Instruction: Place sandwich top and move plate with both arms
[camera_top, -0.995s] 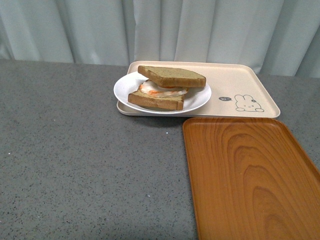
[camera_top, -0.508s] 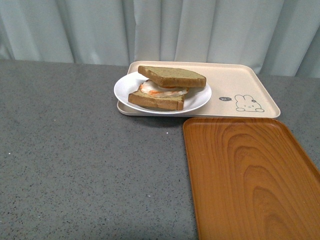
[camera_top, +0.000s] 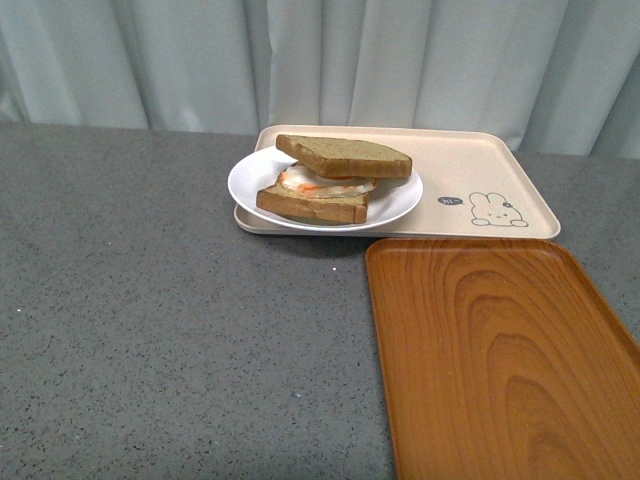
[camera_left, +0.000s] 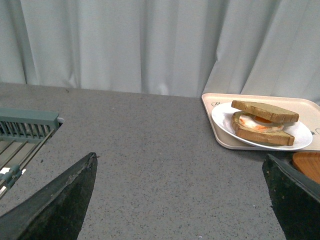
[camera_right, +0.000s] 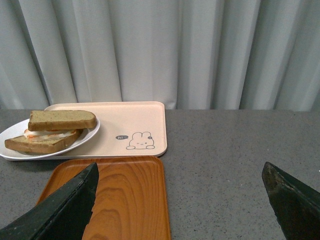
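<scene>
The sandwich top (camera_top: 344, 153), a tan-brown speckled slice, lies skewed on a fried egg (camera_top: 325, 181) and a lower slice. They sit on the white plate (camera_top: 400, 200), which rests on the left part of the beige rabbit-print tray (camera_top: 470, 170). Neither arm shows in the front view. In the left wrist view my left gripper (camera_left: 180, 200) is open over bare grey counter, well short of the sandwich top (camera_left: 265, 111) and plate (camera_left: 302, 135). My right gripper (camera_right: 180, 200) is open too, holding nothing, with the sandwich top (camera_right: 62, 120) and plate (camera_right: 87, 136) far off.
An orange wood-grain tray (camera_top: 500, 360) lies on the near right of the grey counter (camera_top: 150, 320), touching the beige tray's front edge. A green wire rack (camera_left: 25, 130) shows in the left wrist view. Pale curtains (camera_top: 320, 60) hang behind the counter.
</scene>
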